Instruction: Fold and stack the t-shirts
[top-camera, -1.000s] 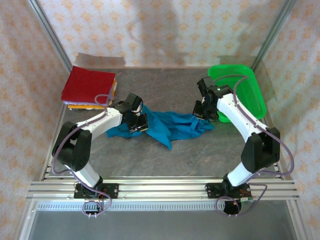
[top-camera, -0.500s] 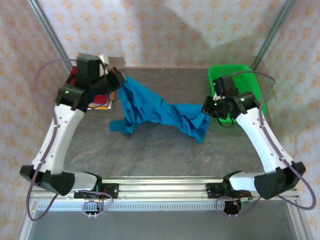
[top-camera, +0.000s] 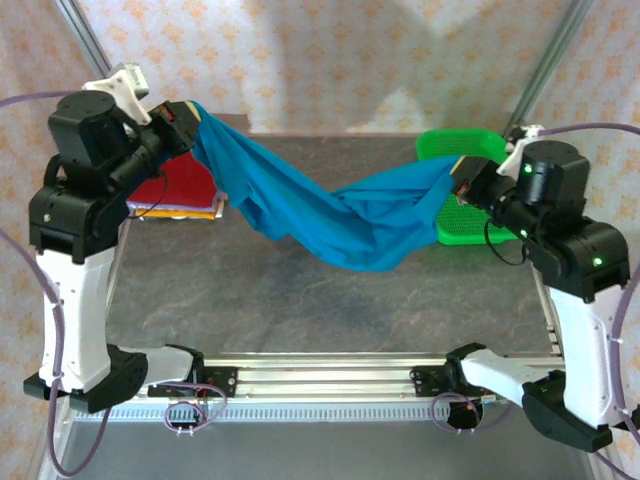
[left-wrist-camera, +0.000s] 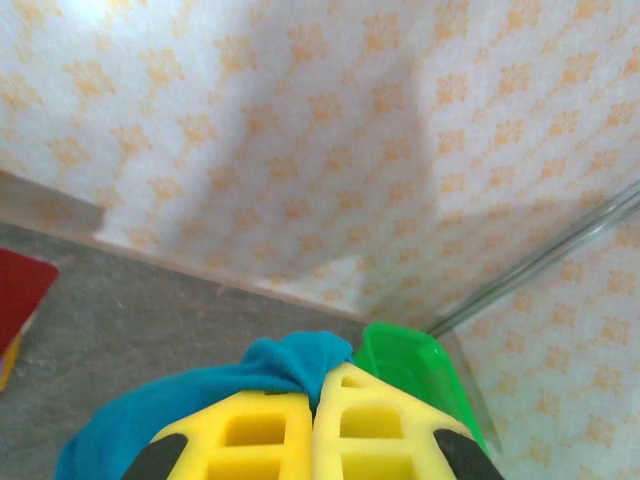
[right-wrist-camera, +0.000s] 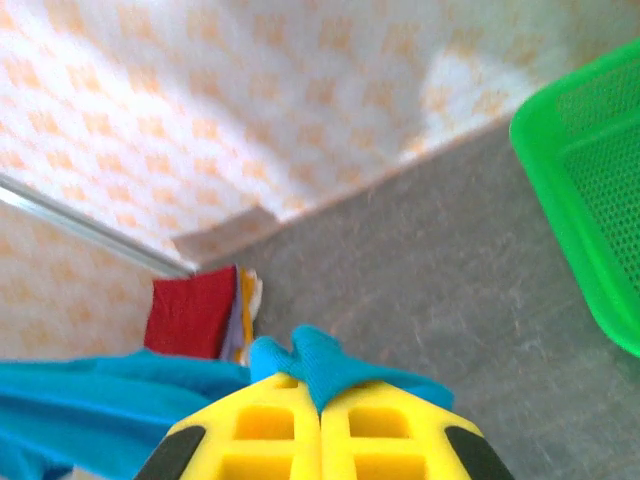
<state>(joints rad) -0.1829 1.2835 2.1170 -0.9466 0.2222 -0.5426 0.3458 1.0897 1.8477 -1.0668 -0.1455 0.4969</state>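
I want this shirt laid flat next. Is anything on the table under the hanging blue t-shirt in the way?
Nothing visible does. The blue t-shirt, gripped by the left gripper and right gripper, hangs over bare grey table. The folded stack sits off to the far left, the green basket to the far right.

Patterned wallpaper (top-camera: 330, 60) — grey tabletop (top-camera: 300, 290)

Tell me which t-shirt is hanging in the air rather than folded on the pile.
The teal-blue t-shirt, stretched between the left gripper and right gripper above the table. The dark red t-shirt tops a folded stack at the far left.
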